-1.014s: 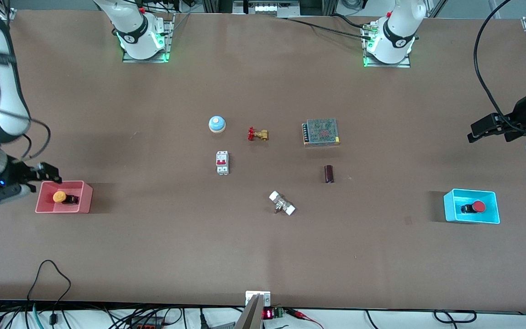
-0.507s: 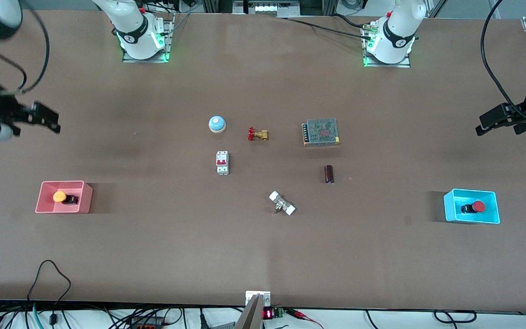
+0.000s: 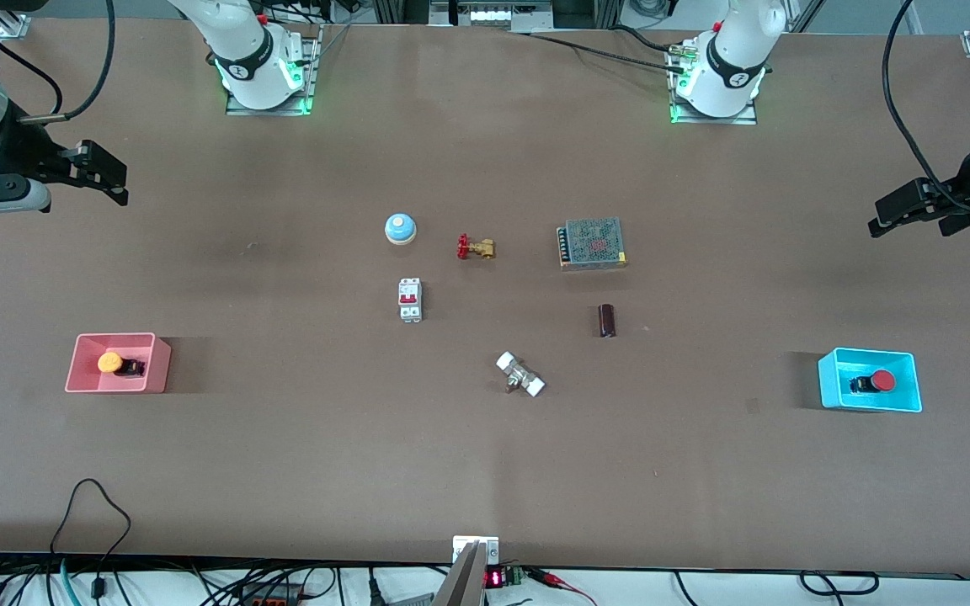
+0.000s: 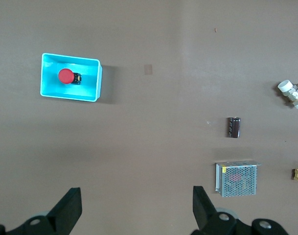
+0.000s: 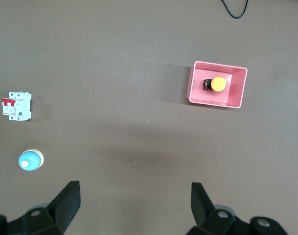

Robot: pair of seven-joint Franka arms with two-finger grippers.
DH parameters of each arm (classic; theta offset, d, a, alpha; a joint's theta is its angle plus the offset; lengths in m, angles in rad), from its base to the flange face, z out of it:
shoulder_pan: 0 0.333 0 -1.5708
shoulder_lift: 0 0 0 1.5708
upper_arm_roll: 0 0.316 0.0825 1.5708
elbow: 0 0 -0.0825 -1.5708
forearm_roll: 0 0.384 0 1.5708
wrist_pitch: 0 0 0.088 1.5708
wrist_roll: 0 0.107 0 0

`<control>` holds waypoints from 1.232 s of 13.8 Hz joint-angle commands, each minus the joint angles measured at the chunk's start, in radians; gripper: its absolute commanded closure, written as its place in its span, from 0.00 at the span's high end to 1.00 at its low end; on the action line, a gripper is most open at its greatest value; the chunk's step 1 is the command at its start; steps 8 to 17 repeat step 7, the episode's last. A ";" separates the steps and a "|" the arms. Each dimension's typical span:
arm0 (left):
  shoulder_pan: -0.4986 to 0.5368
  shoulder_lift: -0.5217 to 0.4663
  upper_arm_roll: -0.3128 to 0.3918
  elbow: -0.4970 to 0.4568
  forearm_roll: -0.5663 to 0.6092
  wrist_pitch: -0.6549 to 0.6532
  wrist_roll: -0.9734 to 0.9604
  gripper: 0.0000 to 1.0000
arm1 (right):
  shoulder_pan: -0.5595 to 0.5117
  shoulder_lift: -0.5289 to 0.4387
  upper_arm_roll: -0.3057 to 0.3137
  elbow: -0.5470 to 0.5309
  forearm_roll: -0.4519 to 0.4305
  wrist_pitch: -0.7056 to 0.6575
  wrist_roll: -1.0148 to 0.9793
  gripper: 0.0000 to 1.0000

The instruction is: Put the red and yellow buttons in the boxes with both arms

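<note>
The orange-yellow button (image 3: 109,363) lies in the pink box (image 3: 158,370) at the right arm's end of the table. The red button (image 3: 882,381) lies in the cyan box (image 3: 832,383) at the left arm's end. My right gripper (image 3: 110,175) is open and empty, up over bare table, apart from the pink box. My left gripper (image 3: 889,215) is open and empty, up over bare table, apart from the cyan box. The left wrist view shows its gripper (image 4: 137,205), the cyan box (image 4: 92,81) and the red button (image 4: 65,76). The right wrist view shows its gripper (image 5: 135,203), the pink box (image 5: 237,90) and the yellow button (image 5: 218,84).
In the table's middle are a blue-and-white dome (image 3: 400,228), a red-handled brass valve (image 3: 475,247), a white circuit breaker (image 3: 410,300), a metal mesh power supply (image 3: 592,243), a dark cylinder (image 3: 607,321) and a white-ended fitting (image 3: 520,374).
My right gripper has left the pink box's edge and now hangs over bare table nearer the bases. My left gripper has shifted only slightly. Both buttons stay in their boxes.
</note>
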State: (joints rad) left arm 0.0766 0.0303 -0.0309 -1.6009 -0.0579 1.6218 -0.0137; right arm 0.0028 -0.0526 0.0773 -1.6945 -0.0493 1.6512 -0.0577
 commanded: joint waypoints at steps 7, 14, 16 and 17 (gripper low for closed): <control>0.006 -0.021 -0.009 -0.013 0.016 -0.013 -0.006 1.00 | 0.011 -0.016 -0.008 0.009 -0.001 -0.016 -0.010 1.00; 0.006 -0.021 -0.009 -0.013 0.016 -0.013 -0.006 1.00 | 0.011 -0.016 -0.008 0.009 -0.001 -0.016 -0.010 1.00; 0.006 -0.021 -0.009 -0.013 0.016 -0.013 -0.006 1.00 | 0.011 -0.016 -0.008 0.009 -0.001 -0.016 -0.010 1.00; 0.006 -0.021 -0.009 -0.013 0.016 -0.013 -0.006 1.00 | 0.011 -0.016 -0.008 0.009 -0.001 -0.016 -0.010 1.00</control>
